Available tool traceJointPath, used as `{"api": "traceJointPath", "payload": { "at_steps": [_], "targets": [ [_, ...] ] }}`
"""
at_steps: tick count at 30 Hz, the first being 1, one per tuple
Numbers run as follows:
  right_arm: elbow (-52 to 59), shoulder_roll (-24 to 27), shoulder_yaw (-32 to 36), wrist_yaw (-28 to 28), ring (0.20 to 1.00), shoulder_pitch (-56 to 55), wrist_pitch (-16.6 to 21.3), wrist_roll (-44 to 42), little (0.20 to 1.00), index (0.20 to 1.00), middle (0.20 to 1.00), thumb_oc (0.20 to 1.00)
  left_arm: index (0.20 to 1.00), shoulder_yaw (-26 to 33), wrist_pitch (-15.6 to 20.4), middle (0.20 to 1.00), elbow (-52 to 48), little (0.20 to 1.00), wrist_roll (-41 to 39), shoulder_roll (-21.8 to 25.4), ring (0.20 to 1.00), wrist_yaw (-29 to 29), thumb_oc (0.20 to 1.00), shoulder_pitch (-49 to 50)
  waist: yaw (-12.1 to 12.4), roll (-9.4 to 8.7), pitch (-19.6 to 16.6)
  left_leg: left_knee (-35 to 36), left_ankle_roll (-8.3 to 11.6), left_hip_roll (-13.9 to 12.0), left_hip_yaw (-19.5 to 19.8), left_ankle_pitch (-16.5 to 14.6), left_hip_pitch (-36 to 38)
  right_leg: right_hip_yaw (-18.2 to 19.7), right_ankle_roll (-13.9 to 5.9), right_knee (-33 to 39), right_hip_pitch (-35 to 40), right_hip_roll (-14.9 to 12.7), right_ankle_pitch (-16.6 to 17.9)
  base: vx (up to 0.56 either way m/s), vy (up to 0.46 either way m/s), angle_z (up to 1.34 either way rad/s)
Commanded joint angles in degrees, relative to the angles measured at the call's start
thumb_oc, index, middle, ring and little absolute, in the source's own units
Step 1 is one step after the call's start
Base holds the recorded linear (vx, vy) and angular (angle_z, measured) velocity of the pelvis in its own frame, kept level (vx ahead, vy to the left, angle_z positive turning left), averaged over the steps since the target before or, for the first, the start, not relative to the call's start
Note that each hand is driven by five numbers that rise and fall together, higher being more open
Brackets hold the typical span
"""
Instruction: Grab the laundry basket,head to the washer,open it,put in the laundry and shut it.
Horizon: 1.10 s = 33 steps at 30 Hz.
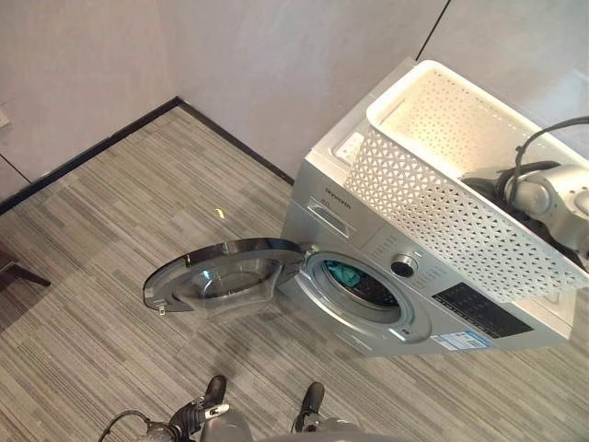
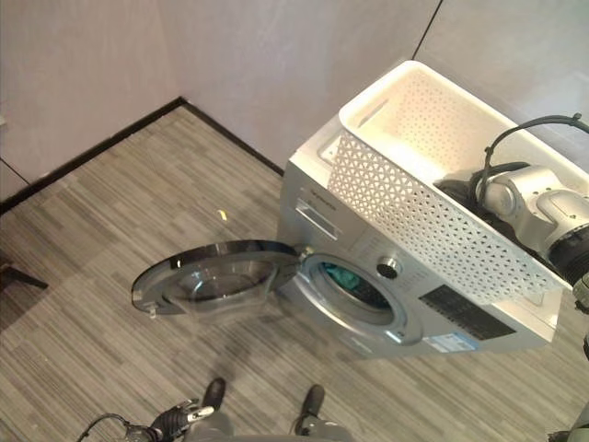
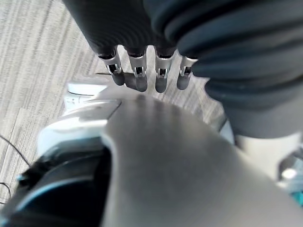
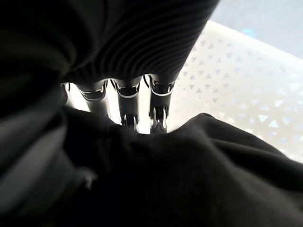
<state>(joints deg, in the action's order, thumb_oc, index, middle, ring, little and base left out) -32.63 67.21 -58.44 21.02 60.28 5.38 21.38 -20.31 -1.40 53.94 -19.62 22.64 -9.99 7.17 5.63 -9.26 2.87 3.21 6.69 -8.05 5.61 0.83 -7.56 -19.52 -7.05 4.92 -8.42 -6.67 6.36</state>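
Observation:
The silver washer (image 1: 317, 216) stands against the wall with its round door (image 1: 225, 276) swung wide open to the left. A teal cloth (image 1: 345, 273) lies inside the drum. On top of the washer sits the white perforated laundry basket (image 1: 433, 193), with dark laundry (image 2: 456, 191) at its right end. My right arm reaches down into the basket. In the right wrist view my right hand (image 4: 132, 47) presses into the dark cloth (image 4: 189, 179), which covers its end, beside the basket wall (image 4: 236, 85). My left hand (image 3: 137, 71) hangs low at my side with straight fingers, holding nothing.
Grey striped floor (image 1: 110, 276) spreads in front of and left of the washer. Pale walls with a dark skirting (image 1: 92, 147) meet in a corner at the back left. The open door juts out over the floor at knee height.

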Motion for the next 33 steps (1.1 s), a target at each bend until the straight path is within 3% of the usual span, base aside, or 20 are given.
{"api": "traceJointPath", "payload": {
  "at_steps": [1, 10, 14, 16, 22, 23, 29, 31, 33],
  "targets": [
    [-4.8, -1.3, -0.4, -5.5, 0.2, 2.3, -0.5, 3.5, 0.2, 0.2, 0.2, 0.2, 1.0, 0.8, 1.2, 1.0, 0.6, 1.0, 1.9, 0.8, 1.0, 0.7, 1.0, -1.0, 1.1, -2.82, 1.3, 1.8, -2.89, -0.7, 1.3, 0.5, 0.6, 1.9, -4.18, 0.1, 2.1, -1.7, 1.5, 0.0, 0.0, 0.0],
    [-12.9, -1.1, 5.7, -15.0, 0.2, 10.1, -1.9, 4.2, 0.2, 0.2, 0.2, 0.2, 1.0, -0.3, 1.9, 1.0, 2.2, 1.0, 2.3, -0.8, 1.0, 1.9, 1.0, -3.1, -0.7, -2.02, -2.7, 1.8, -2.82, -0.6, -0.4, -0.6, 4.2, 2.8, -4.42, 0.1, 4.7, -2.3, 1.5, 0.04, 0.022, -0.06],
    [-10.1, 1.7, 8.9, -18.1, 0.2, 11.5, -2.1, 2.6, 0.2, 0.2, 0.2, 0.2, 1.0, 0.3, 2.1, 1.0, 2.6, 1.0, 2.2, -1.7, 1.0, 2.4, 1.0, -3.9, -1.5, -1.28, -3.8, 1.8, -2.84, -0.5, -1.2, -1.1, 5.7, 3.3, -4.51, 0.1, 5.6, -2.3, 1.3, 0.03, 0.024, -0.09],
    [-7.0, 4.2, 14.1, -22.4, 0.2, 13.2, -2.4, 0.3, 0.2, 0.2, 0.2, 0.2, 1.0, 0.2, 2.4, 1.0, 2.3, 1.0, 2.3, -2.4, 1.0, 2.8, 1.0, -4.4, -2.2, -0.53, -5.1, 1.8, -2.97, -0.3, -1.9, -1.5, 6.6, 3.9, -4.53, 0.1, 5.8, -2.6, 1.2, 0.01, 0.044, -0.1],
    [-7.2, 6.7, 14.3, -27.2, 0.2, 19.2, -1.3, -2.4, 0.2, 0.2, 0.2, 0.2, 1.0, -0.5, 3.2, 1.0, 0.8, 1.0, 2.2, -2.2, 1.0, 3.1, 1.0, -4.8, -2.4, 0.04, -6.0, 1.8, -3.11, 0.1, -2.9, -1.7, 7.3, 4.7, -4.66, 0.1, 5.7, -3.0, 1.4, -0.01, 0.029, -0.13],
    [-5.9, 7.9, 16.1, -30.0, 0.2, 23.6, 0.2, -8.6, 0.2, 0.2, 0.2, 0.2, 1.0, -1.1, 3.7, 1.0, -0.6, 1.0, 2.4, -2.2, 1.0, 3.5, 1.0, -5.0, -2.5, 0.76, -6.5, 1.7, -3.24, 0.6, -3.9, -1.7, 7.6, 5.7, -4.73, 0.1, 5.1, -3.2, 1.9, -0.05, 0.046, -0.19],
    [-5.3, 9.3, 18.0, -34.2, 0.2, 26.4, 1.9, -12.9, 0.2, 0.2, 0.2, 0.2, 1.0, -1.5, 4.0, 1.0, -2.0, 1.0, 2.0, -2.0, 1.0, 4.0, 1.0, -5.4, -2.4, 1.09, -6.7, 1.7, -3.35, 0.9, -4.5, -1.9, 8.4, 6.1, -4.79, 0.1, 5.4, -3.3, 2.0, 0.0, 0.017, -0.12],
    [-4.8, 8.7, 23.7, -37.9, 0.2, 26.6, 3.5, -19.8, 0.2, 0.2, 0.2, 0.2, 1.0, -2.1, 4.1, 1.0, -5.8, 1.0, 1.4, -1.0, 1.0, 4.2, 1.0, -5.2, -2.5, 1.63, -7.0, 1.4, -3.56, 1.3, -4.6, -2.3, 8.9, 6.1, -4.82, 0.1, 6.1, -3.5, 2.0, 0.03, 0.015, -0.04],
    [-5.3, 8.2, 25.3, -37.6, 0.2, 26.3, 4.0, -23.0, 0.2, 0.2, 0.2, 0.2, 1.0, -2.3, 3.9, 1.0, -7.6, 1.0, 0.9, -0.2, 1.0, 4.1, 1.0, -5.1, -2.4, 1.63, -7.0, 1.4, -3.61, 1.4, -4.6, -2.5, 9.2, 6.0, -4.84, 0.1, 6.3, -3.5, 1.9, 0.0, 0.0, 0.0]
  ]
}}
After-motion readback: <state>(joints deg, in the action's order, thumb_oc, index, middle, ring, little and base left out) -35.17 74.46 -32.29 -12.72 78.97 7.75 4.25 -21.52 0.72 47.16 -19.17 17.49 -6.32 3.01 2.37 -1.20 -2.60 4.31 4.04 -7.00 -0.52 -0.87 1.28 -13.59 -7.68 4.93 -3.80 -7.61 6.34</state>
